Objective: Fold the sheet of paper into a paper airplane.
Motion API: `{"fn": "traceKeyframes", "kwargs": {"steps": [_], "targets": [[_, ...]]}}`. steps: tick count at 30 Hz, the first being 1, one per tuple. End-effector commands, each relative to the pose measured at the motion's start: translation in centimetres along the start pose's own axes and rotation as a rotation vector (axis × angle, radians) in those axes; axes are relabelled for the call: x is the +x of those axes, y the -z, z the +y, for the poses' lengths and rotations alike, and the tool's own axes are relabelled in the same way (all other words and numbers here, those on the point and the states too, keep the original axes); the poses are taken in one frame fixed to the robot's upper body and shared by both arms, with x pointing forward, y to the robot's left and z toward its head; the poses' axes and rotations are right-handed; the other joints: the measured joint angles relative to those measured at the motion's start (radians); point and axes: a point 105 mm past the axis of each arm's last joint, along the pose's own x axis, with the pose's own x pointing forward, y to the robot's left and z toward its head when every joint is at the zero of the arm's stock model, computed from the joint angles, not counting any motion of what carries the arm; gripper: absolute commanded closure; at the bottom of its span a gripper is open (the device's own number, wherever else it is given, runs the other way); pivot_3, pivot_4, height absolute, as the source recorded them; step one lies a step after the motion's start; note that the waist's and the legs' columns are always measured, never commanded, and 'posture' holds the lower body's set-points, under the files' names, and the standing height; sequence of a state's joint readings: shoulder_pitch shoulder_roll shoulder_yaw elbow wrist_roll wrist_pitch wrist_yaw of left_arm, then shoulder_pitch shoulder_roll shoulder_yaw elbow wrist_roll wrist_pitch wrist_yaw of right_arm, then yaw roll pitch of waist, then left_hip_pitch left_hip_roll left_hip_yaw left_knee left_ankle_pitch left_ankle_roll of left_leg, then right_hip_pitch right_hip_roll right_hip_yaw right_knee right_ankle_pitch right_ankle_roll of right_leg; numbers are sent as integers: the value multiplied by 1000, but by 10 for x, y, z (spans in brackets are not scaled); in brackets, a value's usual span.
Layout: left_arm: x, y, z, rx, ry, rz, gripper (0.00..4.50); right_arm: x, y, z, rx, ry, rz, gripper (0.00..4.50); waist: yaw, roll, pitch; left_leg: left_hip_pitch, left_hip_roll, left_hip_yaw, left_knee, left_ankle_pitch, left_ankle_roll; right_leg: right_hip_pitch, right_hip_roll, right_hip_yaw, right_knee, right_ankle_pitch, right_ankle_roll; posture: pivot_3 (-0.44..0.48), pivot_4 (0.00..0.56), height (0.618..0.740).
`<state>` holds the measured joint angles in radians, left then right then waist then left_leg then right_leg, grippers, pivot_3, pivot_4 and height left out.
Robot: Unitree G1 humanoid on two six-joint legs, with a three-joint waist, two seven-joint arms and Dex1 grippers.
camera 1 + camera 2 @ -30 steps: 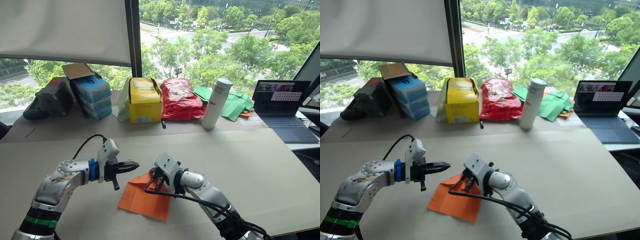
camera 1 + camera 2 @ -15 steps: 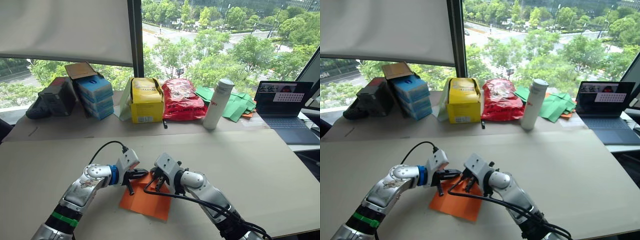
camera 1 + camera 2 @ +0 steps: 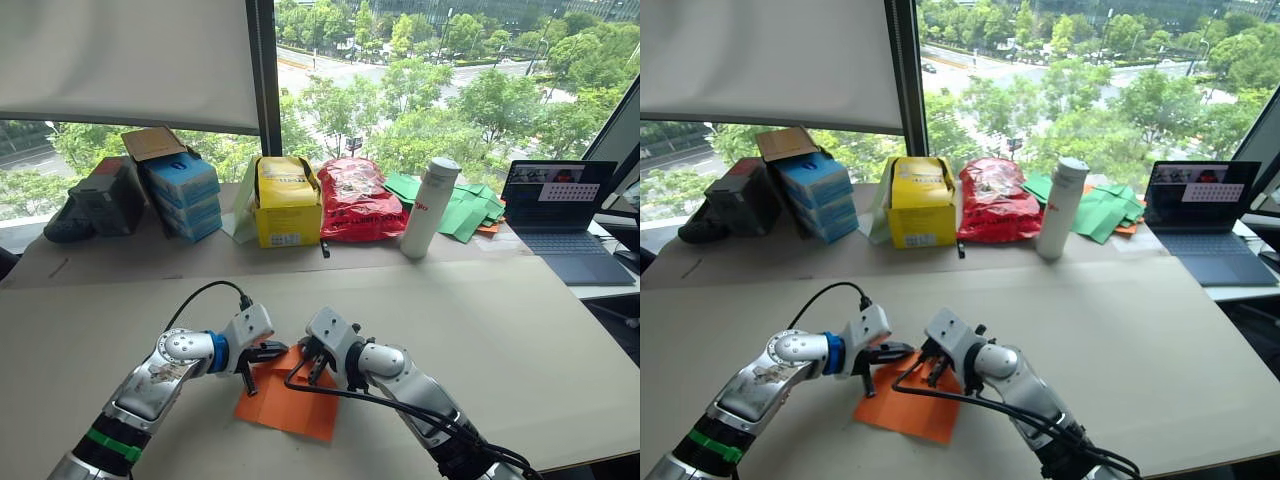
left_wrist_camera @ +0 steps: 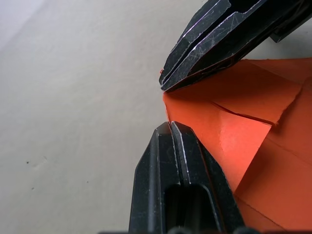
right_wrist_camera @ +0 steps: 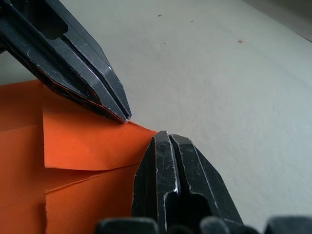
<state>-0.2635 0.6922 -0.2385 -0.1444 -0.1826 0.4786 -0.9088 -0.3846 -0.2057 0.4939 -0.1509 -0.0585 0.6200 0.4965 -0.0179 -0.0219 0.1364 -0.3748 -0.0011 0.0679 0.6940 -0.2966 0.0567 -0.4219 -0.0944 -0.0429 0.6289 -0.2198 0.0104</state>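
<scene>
Both jaws closed at the top corner of the sheet of paper (image 3: 285, 400), left gripper (image 3: 268, 352) beside right gripper (image 3: 313, 360). Pinch only the flap, keep the crease aligned.

A wide beige counter (image 3: 520, 330) carries a folded sheet of paper (image 3: 285, 405), bright orange, lying flat near its front edge. Along the far edge stand a black bag (image 3: 95, 200), stacked blue boxes (image 3: 185, 195), a yellow box (image 3: 288, 205), a red bag (image 3: 358, 200), a white bottle (image 3: 428, 208), green paper pieces (image 3: 465, 210) and an open laptop (image 3: 558, 215).
</scene>
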Motion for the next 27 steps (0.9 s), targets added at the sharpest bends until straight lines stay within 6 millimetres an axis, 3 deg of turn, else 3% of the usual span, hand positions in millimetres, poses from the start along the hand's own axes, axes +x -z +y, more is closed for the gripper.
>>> {"fn": "traceKeyframes", "kwargs": {"steps": [1,13,19,23,27], "targets": [[-7,39,-9,-62,20,136,4491,1,10,0,10,3,47,4500,-1,0,0,1,0,0,0,0,0,0,0,0,0,0,0,0,150,740],[-42,65,-19,-94,1,215,4491,3,9,0,2,-9,47,4500,-8,2,-1,4,1,0,-2,-1,-1,0,-5,1,0,-1,-1,0,150,740],[-50,65,-15,-91,-24,218,4491,4,9,0,-3,-15,45,4500,-11,4,-2,6,1,0,-5,-1,-2,0,-6,1,0,-1,-2,0,150,740],[-53,56,-5,-78,-48,190,4491,4,8,0,-7,-16,43,4500,-12,4,-2,6,1,0,-5,-1,-2,0,-7,1,0,-1,-2,0,150,740],[-61,13,19,-48,-91,33,4491,2,4,-4,-14,-8,28,4500,-10,4,-1,5,1,0,-5,-1,-2,0,-7,0,0,-1,-2,0,150,740]]}}
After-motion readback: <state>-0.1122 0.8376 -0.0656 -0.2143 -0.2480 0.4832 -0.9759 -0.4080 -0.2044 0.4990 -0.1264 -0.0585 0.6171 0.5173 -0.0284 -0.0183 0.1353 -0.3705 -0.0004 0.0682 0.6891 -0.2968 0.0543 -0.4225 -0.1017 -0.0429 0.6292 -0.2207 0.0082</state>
